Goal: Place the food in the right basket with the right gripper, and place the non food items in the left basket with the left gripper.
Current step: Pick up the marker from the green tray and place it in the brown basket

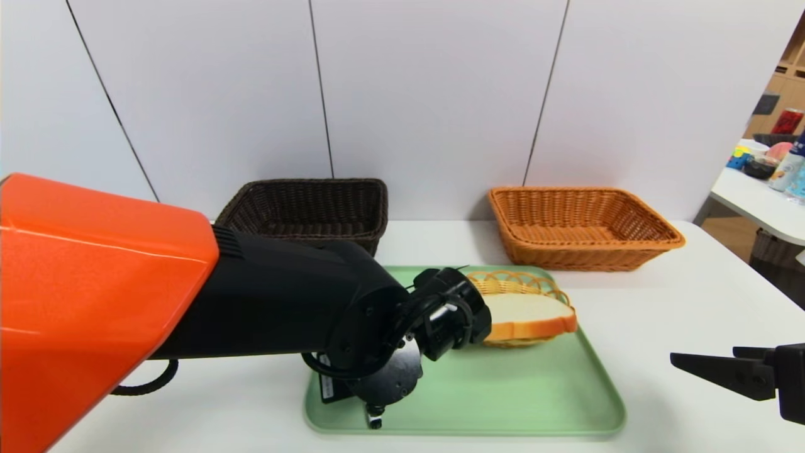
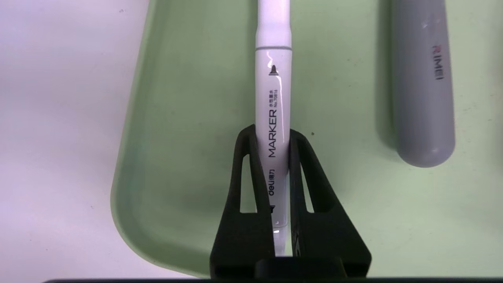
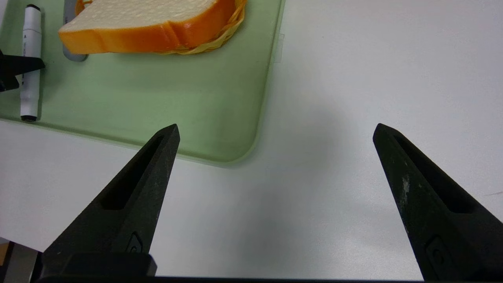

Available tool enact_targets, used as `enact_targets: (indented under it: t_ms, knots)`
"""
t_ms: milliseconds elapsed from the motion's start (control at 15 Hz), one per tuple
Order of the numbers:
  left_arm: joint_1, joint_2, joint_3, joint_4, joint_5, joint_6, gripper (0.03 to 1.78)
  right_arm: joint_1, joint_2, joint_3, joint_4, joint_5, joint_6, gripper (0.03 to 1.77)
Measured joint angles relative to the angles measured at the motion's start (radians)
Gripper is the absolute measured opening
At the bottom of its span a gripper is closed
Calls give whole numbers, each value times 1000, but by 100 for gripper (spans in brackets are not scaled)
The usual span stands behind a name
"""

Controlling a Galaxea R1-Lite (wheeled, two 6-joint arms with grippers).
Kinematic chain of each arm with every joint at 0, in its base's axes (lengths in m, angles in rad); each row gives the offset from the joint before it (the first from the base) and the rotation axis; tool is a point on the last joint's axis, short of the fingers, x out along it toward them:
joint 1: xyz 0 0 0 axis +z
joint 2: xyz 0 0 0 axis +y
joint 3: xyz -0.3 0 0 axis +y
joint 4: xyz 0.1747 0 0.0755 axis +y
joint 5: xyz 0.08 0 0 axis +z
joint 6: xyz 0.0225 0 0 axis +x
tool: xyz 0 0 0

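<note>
Left gripper [image 2: 273, 135] clamped on the white marker [image 2: 273, 98], lying at the green tray's [image 2: 177, 118] near left; next, likely lift it to the far-left dark basket [image 1: 308, 211]; right gripper [image 3: 275, 131] waits open

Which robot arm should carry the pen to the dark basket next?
The left. Its left gripper is already shut on the marker pen, and the dark basket sits on its side. The right gripper hangs open over bare table.

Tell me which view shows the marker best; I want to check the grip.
The left wrist view: the marker fills it, the left pincer shut on its barrel over the green tray. The right wrist view shows it small at the edge. In the head view the left arm hides it.
</note>
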Motion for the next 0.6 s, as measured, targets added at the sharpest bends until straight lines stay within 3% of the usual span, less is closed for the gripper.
enact_targets:
  t_ms: [600]
  knots:
    - [1, -85, -13, 4, 48, 31, 17, -2, -17, 0, 0, -1, 1, 170]
